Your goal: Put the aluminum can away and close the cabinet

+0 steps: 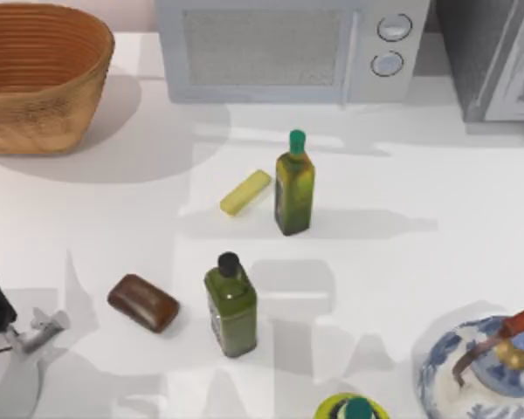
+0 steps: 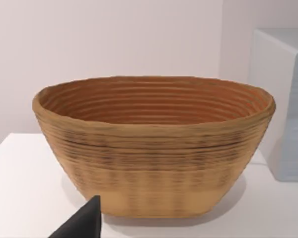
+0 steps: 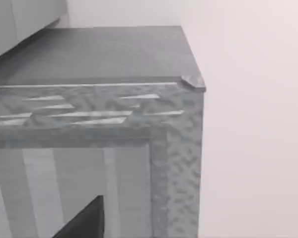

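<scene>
The aluminum can is out of view. The cabinet [image 1: 498, 52], dark grey and speckled with a pale framed panel, stands at the table's back right corner, cut off by the picture's edge. The right wrist view looks at the cabinet's [image 3: 174, 148] upper corner and speckled front frame from close by, with one dark fingertip [image 3: 87, 220] low in the picture. My left gripper [image 1: 39, 330] is parked at the front left of the table. One of its dark fingertips [image 2: 84, 223] shows in the left wrist view, pointing toward a wicker basket.
A wicker basket [image 1: 35, 78] sits back left and a white microwave [image 1: 288, 48] back centre. Two green oil bottles [image 1: 294, 185] [image 1: 231, 304], a yellow bar [image 1: 245, 193] and a brown block [image 1: 143, 302] stand mid-table. A blue-white teapot [image 1: 485, 367] is front right.
</scene>
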You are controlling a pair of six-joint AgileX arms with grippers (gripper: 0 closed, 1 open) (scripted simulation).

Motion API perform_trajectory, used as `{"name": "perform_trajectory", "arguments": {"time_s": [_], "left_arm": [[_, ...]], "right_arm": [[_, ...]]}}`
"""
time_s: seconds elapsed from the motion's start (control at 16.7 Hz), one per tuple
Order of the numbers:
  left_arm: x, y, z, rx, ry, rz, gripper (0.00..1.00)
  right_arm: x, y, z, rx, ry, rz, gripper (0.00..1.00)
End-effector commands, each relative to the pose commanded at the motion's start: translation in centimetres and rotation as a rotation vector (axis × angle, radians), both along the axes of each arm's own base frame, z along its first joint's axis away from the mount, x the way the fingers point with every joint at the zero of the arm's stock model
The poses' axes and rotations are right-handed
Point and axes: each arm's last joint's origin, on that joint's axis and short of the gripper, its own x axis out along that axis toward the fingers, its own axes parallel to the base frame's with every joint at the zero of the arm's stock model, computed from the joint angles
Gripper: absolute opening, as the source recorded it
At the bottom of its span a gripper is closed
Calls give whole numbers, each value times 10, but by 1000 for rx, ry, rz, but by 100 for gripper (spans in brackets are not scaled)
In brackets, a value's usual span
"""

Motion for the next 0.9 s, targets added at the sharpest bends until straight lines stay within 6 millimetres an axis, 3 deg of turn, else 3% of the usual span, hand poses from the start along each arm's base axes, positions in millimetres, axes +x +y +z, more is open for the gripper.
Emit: {"name": "perform_trajectory", "arguments": {"time_s": [0.18, 0.3, 0.72, 0.9], "left_arm": [[0, 0, 0, 0, 0, 0, 100], [0, 0, 0, 0, 0, 0, 100], [0, 0, 0, 0, 0, 0, 100], [0, 0, 0, 0, 0, 0, 100]], "right_arm": [[-13, 27, 41, -8, -7, 0, 100], [-19, 39, 57, -17, -12, 0, 100], [-21, 42, 62, -23, -15, -4, 100], [-9, 48, 63, -27, -15, -5, 100]]}}
